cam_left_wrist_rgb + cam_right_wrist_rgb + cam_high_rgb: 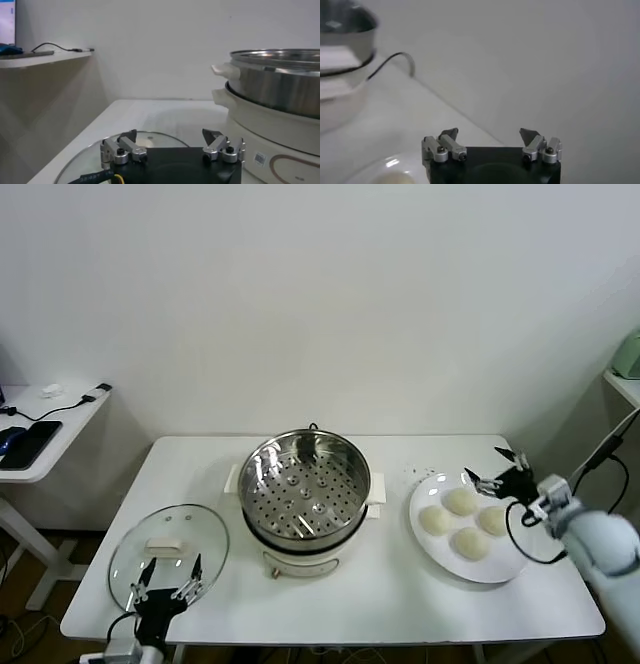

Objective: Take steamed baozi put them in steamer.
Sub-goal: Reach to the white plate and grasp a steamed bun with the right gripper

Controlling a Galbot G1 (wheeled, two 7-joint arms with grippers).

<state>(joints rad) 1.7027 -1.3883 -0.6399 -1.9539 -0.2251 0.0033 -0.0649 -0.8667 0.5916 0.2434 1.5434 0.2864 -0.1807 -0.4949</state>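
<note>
On the white table [200, 469], reading left to right: the glass lid [168, 554] is lying flat at the near left corner, white handle up. The left gripper [168, 577] is hovering over the lid's near edge, fingers spread wide and gripping nothing; the left wrist view is showing both fingertips [127, 136] well apart above the glass. At table centre the steamer [305, 484] is sitting upright on its cream base, perforated tray bare. To its right the white plate [440, 559] is carrying the steamed baozi [460, 500], four buns clustered together. The right gripper [500, 469] is hanging at the plate's far right rim, well above the buns, fingers spread and touching no bun.
</note>
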